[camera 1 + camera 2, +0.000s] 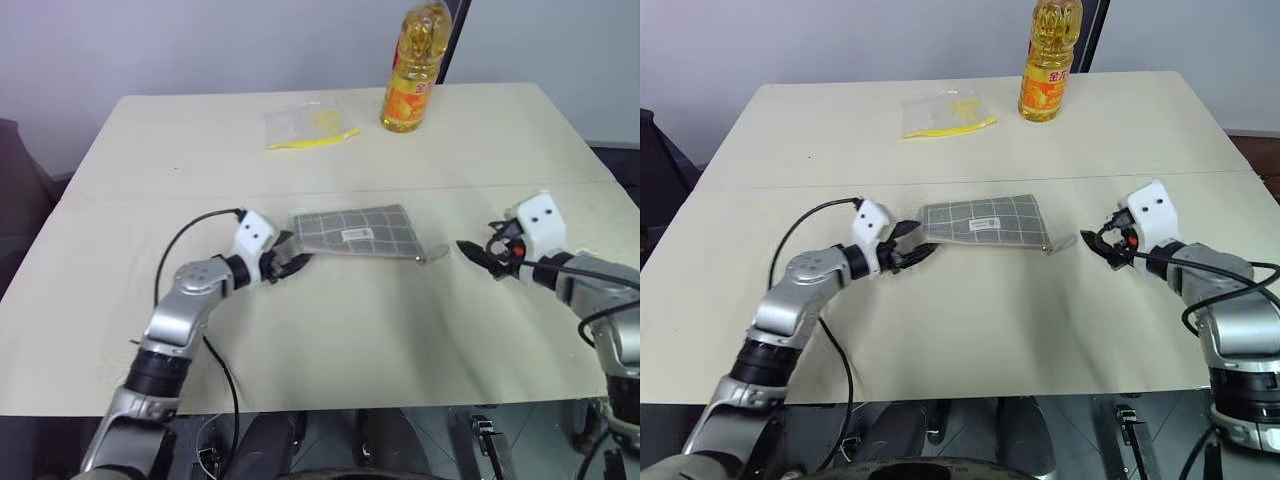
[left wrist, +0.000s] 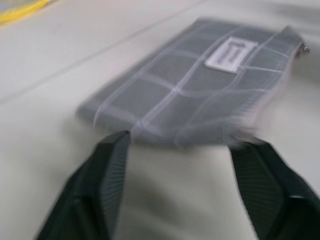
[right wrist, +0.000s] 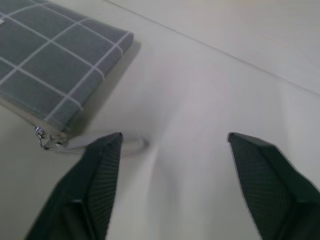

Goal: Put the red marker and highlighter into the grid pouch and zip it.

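Lying flat on the tabletop point(image 1: 330, 340), the grid pouch point(image 1: 355, 232) rests between my two end effectors. My left end effector point(image 1: 290, 266) stands with fingers apart just beside its near end. My right end effector point(image 1: 475, 255), fingers also apart, holds nothing near the zipper pull tab point(image 3: 87, 143).

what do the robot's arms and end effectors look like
Both arms are silver-grey metal with black joint bands. Each wrist carries a white block with two small dark dots. The left end effector and right end effector each have two black, wedge-shaped fingers with finely ribbed inner faces. Loose black cables loop along both arms, and a small red-orange part shows by the right wrist.
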### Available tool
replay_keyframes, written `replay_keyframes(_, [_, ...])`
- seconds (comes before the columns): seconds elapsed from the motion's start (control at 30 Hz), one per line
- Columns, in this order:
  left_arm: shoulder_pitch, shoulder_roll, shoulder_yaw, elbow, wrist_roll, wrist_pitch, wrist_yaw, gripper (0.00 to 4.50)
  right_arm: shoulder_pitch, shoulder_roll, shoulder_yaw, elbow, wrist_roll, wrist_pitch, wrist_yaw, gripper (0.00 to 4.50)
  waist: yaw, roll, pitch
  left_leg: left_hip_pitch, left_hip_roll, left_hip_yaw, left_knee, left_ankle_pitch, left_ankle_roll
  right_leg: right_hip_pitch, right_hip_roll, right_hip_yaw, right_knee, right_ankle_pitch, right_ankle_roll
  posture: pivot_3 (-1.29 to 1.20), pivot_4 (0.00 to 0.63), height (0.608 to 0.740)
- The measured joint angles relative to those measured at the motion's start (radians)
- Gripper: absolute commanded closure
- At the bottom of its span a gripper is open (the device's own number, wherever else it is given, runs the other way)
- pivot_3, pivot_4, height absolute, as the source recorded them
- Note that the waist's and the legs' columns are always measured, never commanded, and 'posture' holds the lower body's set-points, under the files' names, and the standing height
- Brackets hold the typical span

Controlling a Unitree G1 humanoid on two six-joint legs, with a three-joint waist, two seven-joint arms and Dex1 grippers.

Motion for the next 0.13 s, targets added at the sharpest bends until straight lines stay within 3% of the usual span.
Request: replay_keyframes(0.13, [0.088,0.059,0.077,-0.038,-0.014,0.007,0.010,1.38,0.058,-0.003,-0.064,-0.003,0.034,-0.043,0.049,1.00,0.005,0.000,0.000,0.000,0.000,0.000,0.000,0.000,0.000,0.001,0.000,0.000,0.000,0.000,0.000,0.00,0.150,0.740])
